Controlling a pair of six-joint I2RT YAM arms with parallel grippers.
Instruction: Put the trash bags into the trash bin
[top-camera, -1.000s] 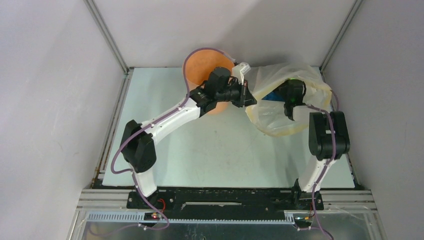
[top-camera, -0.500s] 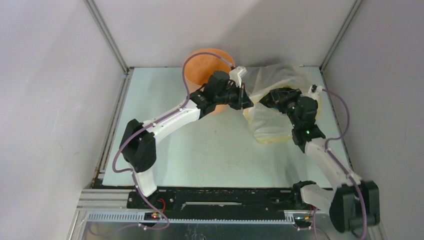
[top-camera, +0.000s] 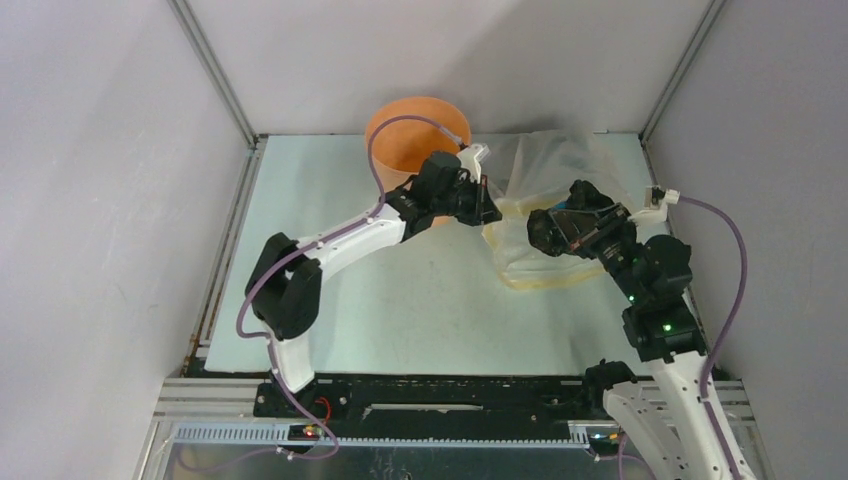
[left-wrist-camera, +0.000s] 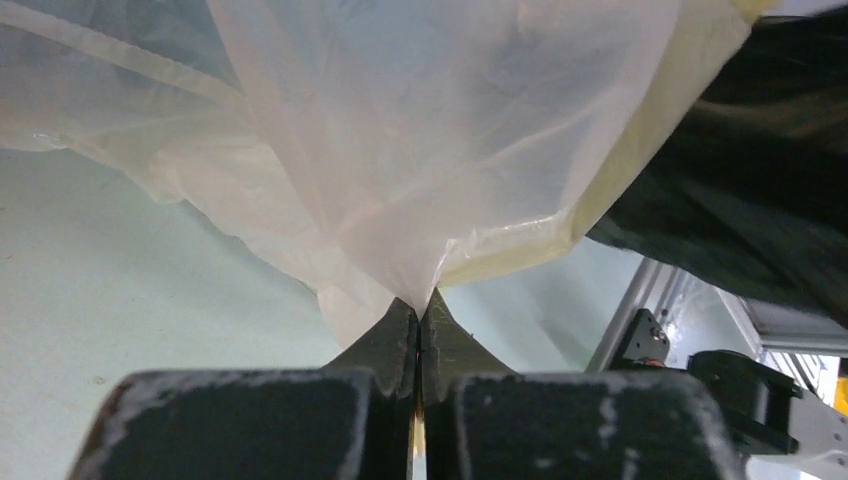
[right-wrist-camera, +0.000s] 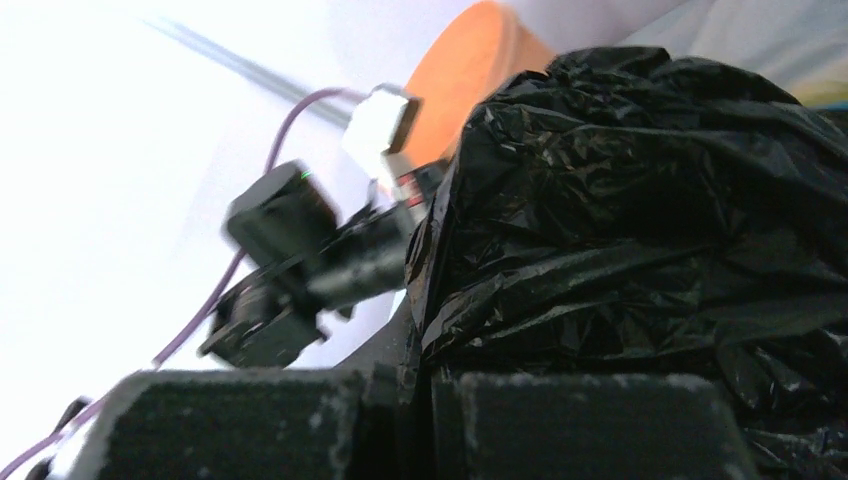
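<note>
The trash bag (right-wrist-camera: 640, 200) is a crinkly, glossy black bundle that fills the right of the right wrist view. My right gripper (right-wrist-camera: 420, 335) is shut on its edge. In the top view the trash bag (top-camera: 540, 232) hangs at the tip of the right gripper (top-camera: 556, 226), over the mouth of a translucent yellowish bag (top-camera: 545, 165). My left gripper (top-camera: 487, 206) is shut on a corner of that yellowish bag (left-wrist-camera: 430, 130), which it holds taut just right of the trash bin. The trash bin (top-camera: 412, 130), a round orange bucket, stands upright at the back.
The left arm's forearm (top-camera: 350, 235) crosses in front of the bin. Grey walls close in the back and sides, with metal posts (top-camera: 215, 80) at the corners. The pale green table (top-camera: 400, 300) ends at a black rail near the arm bases.
My right arm drew back toward the near right, out of the yellowish bag, and its jaws closed on the black bag. The left gripper shifted slightly, uncovering more of the bin.
</note>
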